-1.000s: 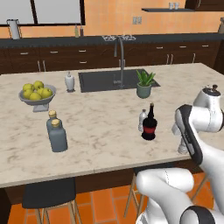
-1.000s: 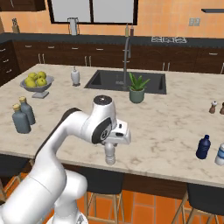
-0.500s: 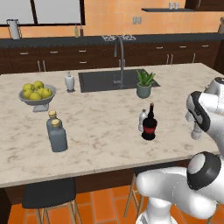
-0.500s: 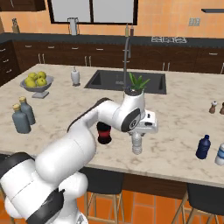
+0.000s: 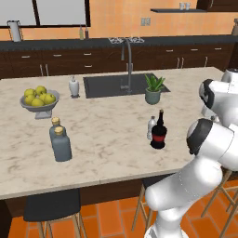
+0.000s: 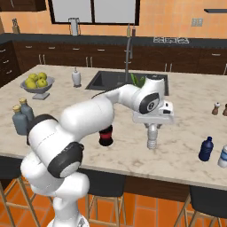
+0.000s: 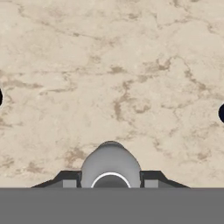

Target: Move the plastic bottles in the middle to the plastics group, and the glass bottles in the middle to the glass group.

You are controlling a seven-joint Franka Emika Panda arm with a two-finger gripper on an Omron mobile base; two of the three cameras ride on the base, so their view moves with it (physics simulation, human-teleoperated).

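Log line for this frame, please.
tool: shut on small pale plastic bottle | bottle lifted above marble counter | dark glass bottle remains mid-counter

No readable text; red label band on dark bottle [image 5: 158, 133] shows no lettering.

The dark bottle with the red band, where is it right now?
The dark bottle stands mid-counter in the left base view, just right of a small pale bottle and in front of the potted plant.

Two cork-topped grey-blue bottles [image 5: 60, 143]; one dark bottle [image 5: 159, 132]; three pale plastic bottles [image 6: 152, 135]; one blue bottle [image 6: 205, 149].
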